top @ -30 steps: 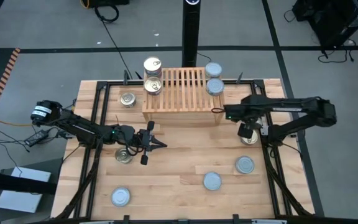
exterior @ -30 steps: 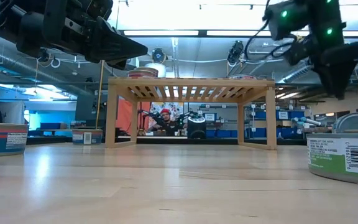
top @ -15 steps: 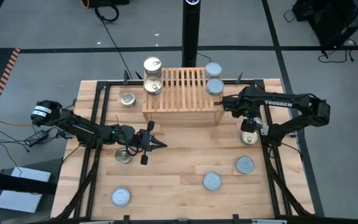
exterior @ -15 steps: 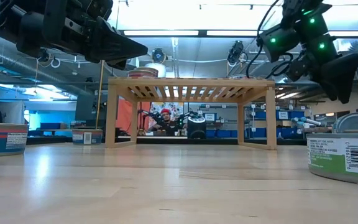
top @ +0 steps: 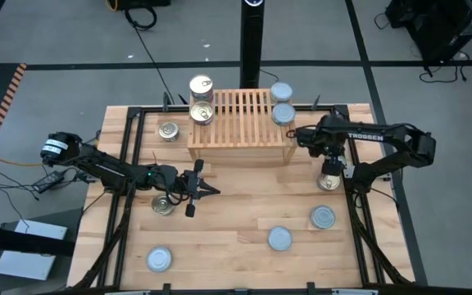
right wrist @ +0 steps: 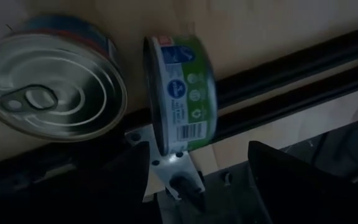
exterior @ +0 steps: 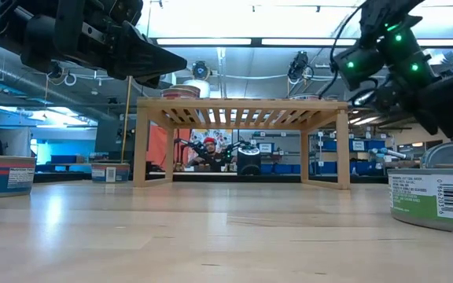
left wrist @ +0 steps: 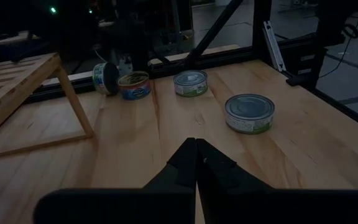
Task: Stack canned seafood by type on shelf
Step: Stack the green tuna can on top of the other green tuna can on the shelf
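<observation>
My right gripper (top: 329,170) hangs near the right edge of the light wooden table (top: 236,221), just off the right end of the low light-wood slatted shelf (top: 239,121). Its jaws stand spread apart, grasping nothing. In my right wrist view, between the two dark fingers (right wrist: 291,174), a green-labelled round tin (right wrist: 179,93) stands on its edge, and beside it lies a silver-lidded pull-tab tin (right wrist: 51,87), lid up. From above only one pale tin (top: 328,182) shows under the gripper.

My left gripper (top: 197,188) hovers over the left half of the table, its jaws clenched tight on nothing, with a gold-lidded tin (top: 163,205) just beside the arm.

Two gold-topped tins (top: 201,111) sit at the shelf's far left end and two blue-silver-lidded tins (top: 282,113) at its far right end. Another gold-lidded can (top: 168,130) rests on the table left of the shelf. Three silver-lidded cans lie toward the near edge: one near the left corner (top: 159,260), one mid-table (top: 279,238), one nearer the right edge (top: 323,217).
</observation>
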Robot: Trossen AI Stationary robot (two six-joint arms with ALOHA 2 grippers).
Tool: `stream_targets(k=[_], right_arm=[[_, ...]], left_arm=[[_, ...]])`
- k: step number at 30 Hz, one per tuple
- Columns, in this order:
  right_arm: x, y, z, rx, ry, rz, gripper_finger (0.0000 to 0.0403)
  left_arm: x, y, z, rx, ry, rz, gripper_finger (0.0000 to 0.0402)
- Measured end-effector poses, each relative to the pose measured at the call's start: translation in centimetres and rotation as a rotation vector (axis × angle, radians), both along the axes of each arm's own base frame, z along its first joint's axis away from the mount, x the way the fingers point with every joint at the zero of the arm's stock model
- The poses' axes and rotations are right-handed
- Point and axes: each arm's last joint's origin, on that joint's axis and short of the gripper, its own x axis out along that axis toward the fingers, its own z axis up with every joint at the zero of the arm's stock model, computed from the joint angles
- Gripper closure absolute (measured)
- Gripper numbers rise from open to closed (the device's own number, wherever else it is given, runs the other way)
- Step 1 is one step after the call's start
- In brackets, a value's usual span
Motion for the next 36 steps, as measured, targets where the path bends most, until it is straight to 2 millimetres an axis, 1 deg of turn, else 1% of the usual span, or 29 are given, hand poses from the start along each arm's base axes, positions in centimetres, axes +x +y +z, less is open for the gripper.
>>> stream_targets(k=[5, 14, 18, 21, 24, 29, 36], right_arm=[[-0.2, 0.1, -0.8, 0.007, 0.004, 0.007, 0.0121], [-0.4, -1.3, -1.1, 0.018, -0.063, -0.021, 0.0122], [-0.5, -1.5, -1.2, 0.050, -0.084, -0.053, 0.0122], [-0.8, -1.5, -1.6, 0.063, -0.078, -0.066, 0.0127], [-1.1, -1.5, -1.9, 0.070, -0.070, -0.079, 0.0138], [-1.1, -1.6, -1.9, 0.069, -0.071, -0.084, 0.0165], [-1.0, -1.6, -2.0, 0.101, -0.100, -0.071, 0.0216]], left_arm=[[0.0, 0.0, 0.0, 0.000, 0.000, 0.000, 0.0394], [0.0, 0.0, 0.0, 0.000, 0.000, 0.000, 0.0394], [0.0, 0.0, 0.0, 0.000, 0.000, -0.001, 0.0394], [0.0, 0.0, 0.0, 0.000, 0.000, 0.000, 0.0394], [0.0, 0.0, 0.0, 0.000, 0.000, 0.000, 0.0394], [0.0, 0.0, 0.0, 0.000, 0.000, 0.000, 0.0394], [0.0, 0.0, 0.0, 0.000, 0.000, 0.000, 0.0394]])
